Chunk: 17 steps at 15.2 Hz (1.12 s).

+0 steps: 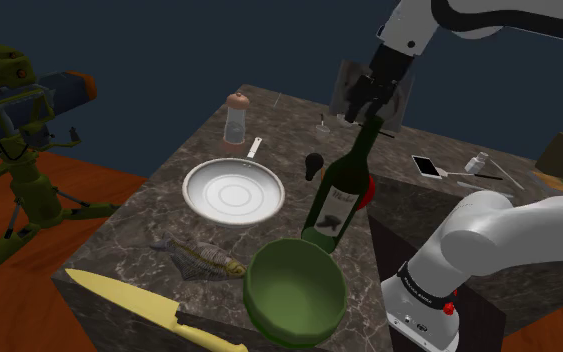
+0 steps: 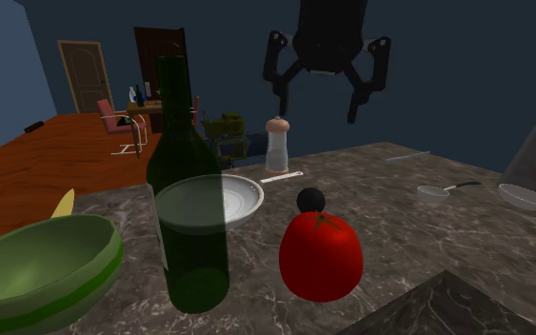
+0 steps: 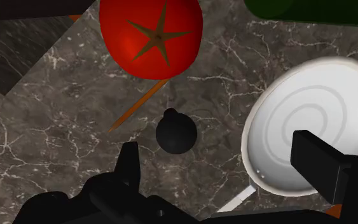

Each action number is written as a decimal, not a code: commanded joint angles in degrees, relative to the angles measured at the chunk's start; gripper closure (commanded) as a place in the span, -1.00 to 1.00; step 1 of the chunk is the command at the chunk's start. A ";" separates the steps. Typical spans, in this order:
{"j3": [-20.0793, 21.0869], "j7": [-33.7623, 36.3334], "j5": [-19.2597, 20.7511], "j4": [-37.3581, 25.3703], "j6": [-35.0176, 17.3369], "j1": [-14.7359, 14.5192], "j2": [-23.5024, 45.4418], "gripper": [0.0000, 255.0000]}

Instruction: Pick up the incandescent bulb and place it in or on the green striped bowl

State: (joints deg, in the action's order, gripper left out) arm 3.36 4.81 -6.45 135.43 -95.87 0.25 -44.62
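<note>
- Pincer (image 2: 318, 107) hung wide open and empty above the tabletop (image 1: 149, 225), over the black bulb (image 3: 175, 132).
- Bulb lay mid-tabletop between tomato (image 3: 151, 35) and white pan (image 3: 311, 127), touching neither.
- Green bowl (image 1: 294, 290) sat at the edge beside the stand, next to the bottle (image 1: 339, 190).
- Wrist view showed bare marble around the bulb; in the shoulder view the bottle covered most of the tomato.

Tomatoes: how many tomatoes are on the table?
1. The red tomato sits beside the green bottle, with the black bulb close by. I see no other, though the bottle hides a little of the tabletop behind it.
</note>
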 commanded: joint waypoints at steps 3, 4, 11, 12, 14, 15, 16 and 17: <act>1.47 1.47 0.72 0.01 -1.85 0.47 4.08 -1.00; 2.18 2.24 1.12 -0.05 -2.74 0.72 6.17 -1.00; 6.58 8.40 5.06 -1.89 -8.14 2.71 21.75 -1.00; 7.09 9.39 5.80 -2.34 -8.76 3.00 24.08 -1.00; 7.67 10.69 6.80 -2.99 -9.48 3.33 27.08 -1.00; 7.66 10.71 6.82 -2.26 -10.26 3.33 27.14 -1.00; 7.66 10.72 6.83 -1.55 -11.04 3.33 27.22 -1.00; 7.67 10.73 6.85 -0.85 -11.83 3.34 27.31 -1.00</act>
State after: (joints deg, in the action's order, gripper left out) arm 11.01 15.49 0.34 133.70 -106.86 3.57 -17.36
